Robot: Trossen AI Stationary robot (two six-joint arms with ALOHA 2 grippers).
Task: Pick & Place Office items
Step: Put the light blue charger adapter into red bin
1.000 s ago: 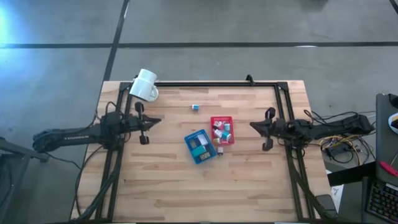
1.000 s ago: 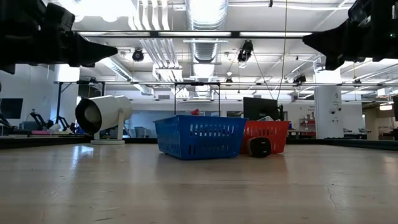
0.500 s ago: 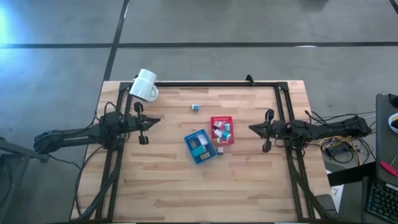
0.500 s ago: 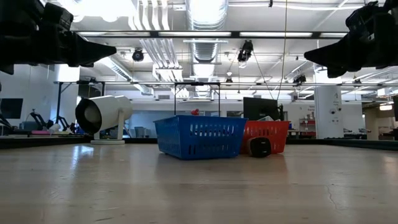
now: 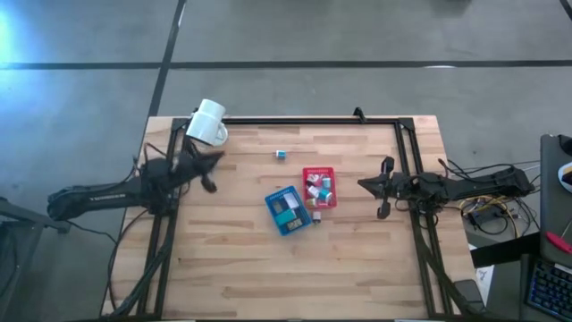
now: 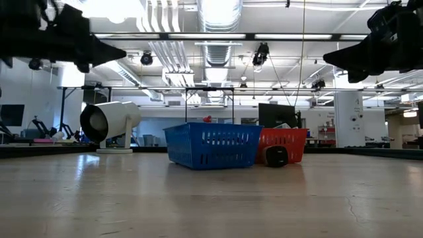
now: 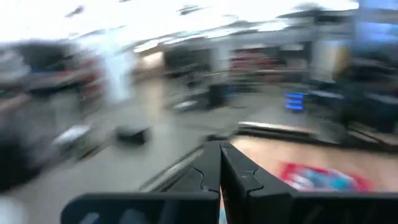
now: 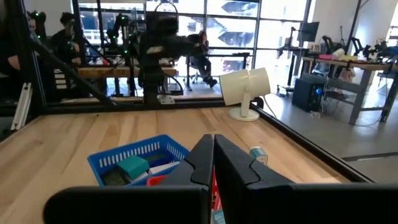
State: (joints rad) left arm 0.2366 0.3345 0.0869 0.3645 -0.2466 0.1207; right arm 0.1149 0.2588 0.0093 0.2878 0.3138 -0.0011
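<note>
1. the left tool (image 5: 217, 158) hangs above the left part of the counter (image 5: 232, 268), its fingers (image 7: 211, 171) clenched together on nothing, tip turned to the right and slightly toward the far edge.
2. just beyond that tool's tip a white lamp-like thing stands on its round base at the counter's far edge; the low view shows its open mouth.
3. between the two tools, nearer the right one, a blue tray (image 5: 287, 211) and a red tray (image 5: 319, 188) stand just beside each other, each holding several of the small office items (image 5: 320, 189), white, teal and green among them.
4. one small teal and white item (image 5: 281, 155) lies alone on the wood, on the far side of the trays, well apart from both tools.
5. one dark item (image 6: 277, 156) rests on the counter against the red tray's near corner.
6. the right tool (image 5: 362, 183) hovers just to the right of the red tray, pointing at it, fingers (image 8: 202, 162) clenched and empty.
</note>
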